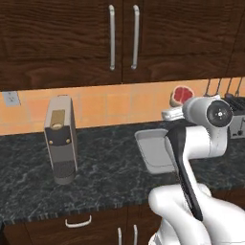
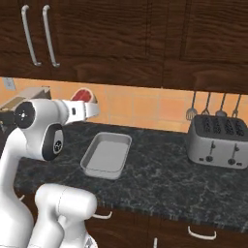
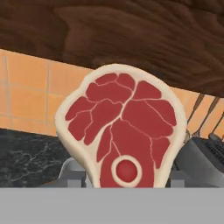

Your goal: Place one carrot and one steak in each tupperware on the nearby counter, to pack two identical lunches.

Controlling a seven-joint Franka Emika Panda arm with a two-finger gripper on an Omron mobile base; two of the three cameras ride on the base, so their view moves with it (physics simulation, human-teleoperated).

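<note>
A dark-wood kitchen, black counter [image 2: 160, 179]: nearest us one grey tupperware [image 2: 106, 155] lies empty, left of the toaster [image 2: 218, 140]. Above its far end our gripper [image 2: 89, 104], jaws clamped on a steak [image 3: 120, 127], hangs before the orange tiles. We judge packing barely begun, no carrot seen

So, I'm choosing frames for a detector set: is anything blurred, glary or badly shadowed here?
Left base view: even flat light, slightly soft rendering, no glare on the counter. Right base view: the same, with the toaster and tupperware cleanly outlined and only faint shading. Hand view: the steak is sharp and close, cropped at the bottom.
</note>
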